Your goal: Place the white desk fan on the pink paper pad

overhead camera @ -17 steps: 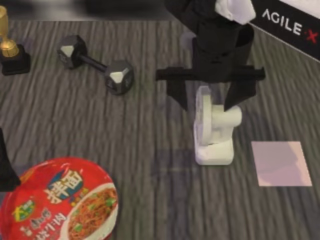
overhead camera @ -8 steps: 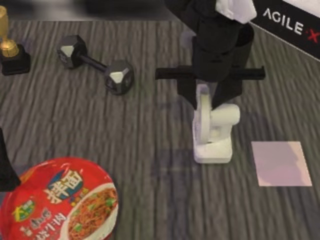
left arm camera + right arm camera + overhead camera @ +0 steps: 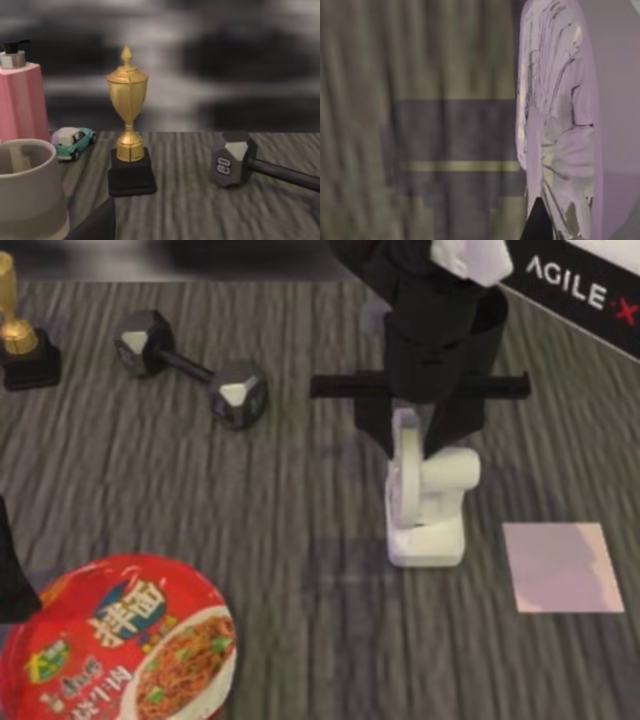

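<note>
Now right pincer [image 3: 418, 432] clamped on white desk fan [image 3: 428, 502] grille head.

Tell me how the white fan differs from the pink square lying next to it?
The white desk fan stands upright with a round head on a squarish base; the pink paper pad is a flat, thin sheet. The fan is white, the pad pale pink. The right gripper is closed on the fan's head; the pad lies untouched, apart on the right. Both rest on the table.

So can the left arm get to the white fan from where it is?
Probably not easily. The left arm sits at the table's left edge, the white desk fan far over to the right, and the right claw is already closed around its round head.
</note>
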{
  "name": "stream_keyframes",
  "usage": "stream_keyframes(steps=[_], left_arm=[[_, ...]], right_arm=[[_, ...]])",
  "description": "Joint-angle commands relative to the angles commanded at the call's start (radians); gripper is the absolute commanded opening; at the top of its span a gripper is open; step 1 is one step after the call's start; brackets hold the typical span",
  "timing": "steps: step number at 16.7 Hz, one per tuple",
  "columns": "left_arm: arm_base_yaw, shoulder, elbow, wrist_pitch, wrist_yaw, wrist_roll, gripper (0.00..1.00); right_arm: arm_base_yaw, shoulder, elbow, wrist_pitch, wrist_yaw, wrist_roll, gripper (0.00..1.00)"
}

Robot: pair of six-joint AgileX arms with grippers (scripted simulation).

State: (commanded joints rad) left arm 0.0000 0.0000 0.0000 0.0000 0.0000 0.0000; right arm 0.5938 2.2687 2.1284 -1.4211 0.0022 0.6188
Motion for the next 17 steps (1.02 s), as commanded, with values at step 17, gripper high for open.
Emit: stream_keyframes(steps=[17], left_arm=[[0.000, 0.000, 0.000, 0.000, 0.000, 0.000, 1.00]], right_arm=[[-0.002, 0.057, 0.306, -0.257, -0.009, -0.030, 0.00]])
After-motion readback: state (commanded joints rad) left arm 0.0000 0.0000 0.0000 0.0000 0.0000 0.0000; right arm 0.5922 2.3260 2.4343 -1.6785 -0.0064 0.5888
